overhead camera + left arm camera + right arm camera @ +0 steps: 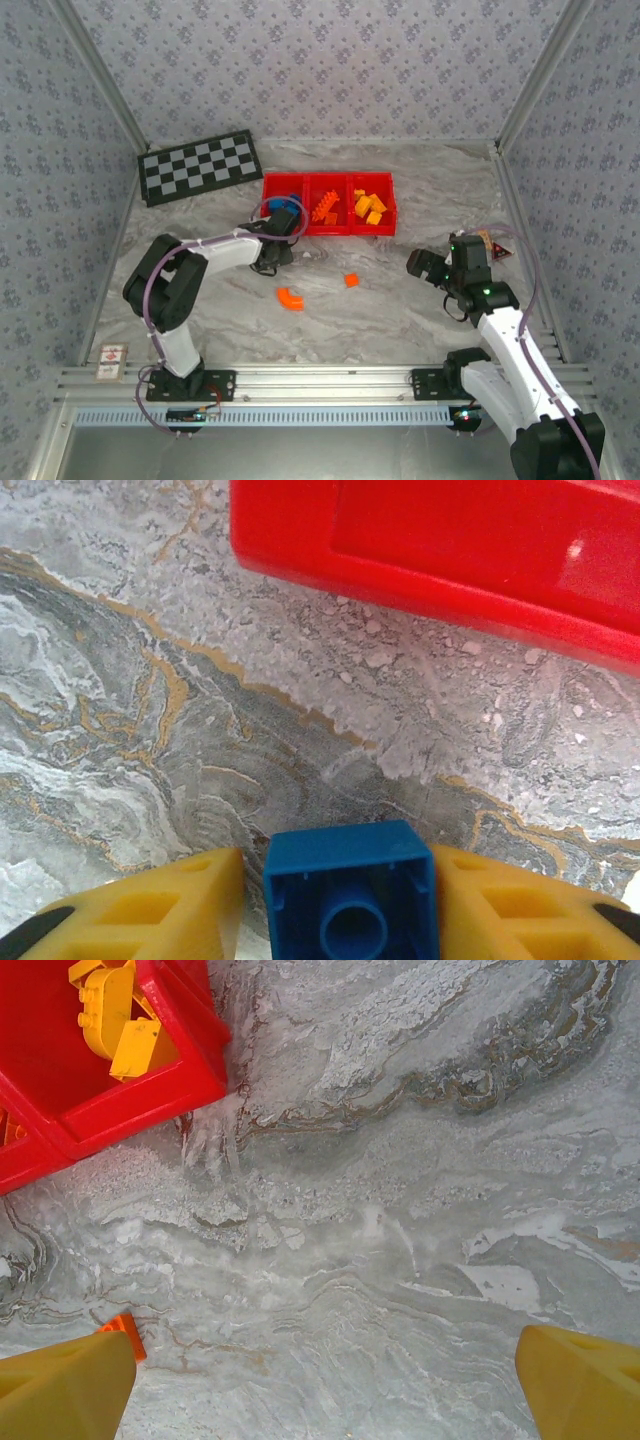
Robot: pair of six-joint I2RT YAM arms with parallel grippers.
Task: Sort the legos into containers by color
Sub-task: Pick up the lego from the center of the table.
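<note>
A blue lego (350, 890) lies on the marble table with its hollow side towards the camera, and my left gripper (340, 905) is closing on it, yellow fingers (170, 900) at its two sides. That gripper (272, 256) sits just in front of the red containers (328, 180), whose wall (450, 540) lies close ahead. The left bin holds blue legos (288, 213), the middle orange ones (326, 210), the right yellow ones (368, 207). A curved orange lego (290, 298) and a small orange lego (351, 280) lie loose. My right gripper (425, 265) (325, 1380) is open over bare table.
A black-and-white checkered board (200, 166) lies at the back left. A small card (113, 361) rests by the near left rail and a small object (493, 247) by the right wall. Patterned walls enclose the table on three sides.
</note>
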